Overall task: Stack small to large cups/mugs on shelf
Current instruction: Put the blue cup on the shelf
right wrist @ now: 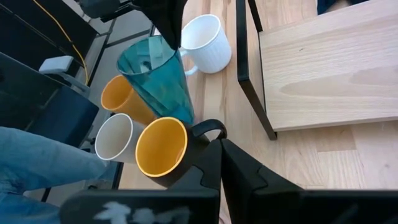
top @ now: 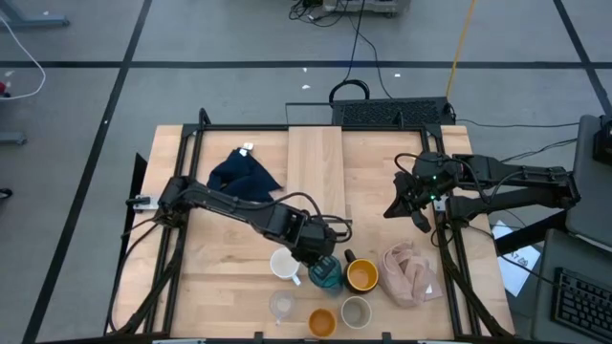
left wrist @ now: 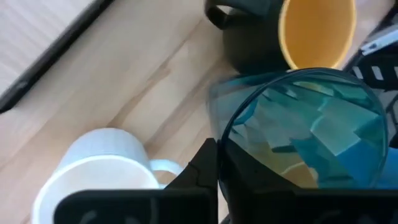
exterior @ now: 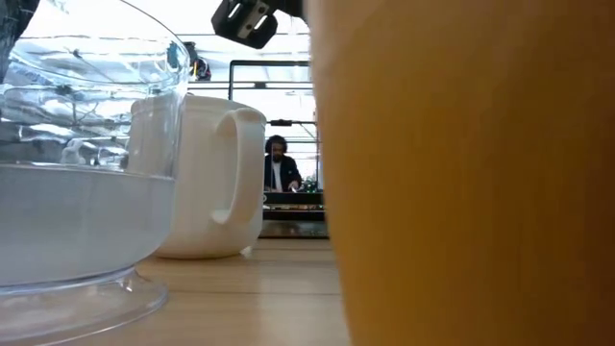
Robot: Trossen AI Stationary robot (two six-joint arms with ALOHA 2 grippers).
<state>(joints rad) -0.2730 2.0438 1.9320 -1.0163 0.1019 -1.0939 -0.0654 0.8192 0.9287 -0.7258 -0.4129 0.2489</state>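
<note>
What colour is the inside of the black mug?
Yellow-orange inside the black mug, with a black outer wall and handle; the right wrist view shows it best.

Right gripper point(right wrist: 219, 167): fingers pressed together, hanging above the table, behind and to the right of the black mug.
Black mug point(right wrist: 169, 151): yellow-orange inside, upright.
Teal tumbler point(right wrist: 155, 81): tilted, rim gripped by the left gripper point(right wrist: 163, 22).
White mug point(right wrist: 206, 42): upright, just beside the tumbler.
Orange cup point(right wrist: 123, 98): in front of the tumbler.
Grey-beige cup point(right wrist: 117, 139): beside the black mug.
Shelf point(right wrist: 336, 74): bare light-wood board, dark edge.
Person's leg point(right wrist: 43, 162): jeans, at the table's edge.
</note>
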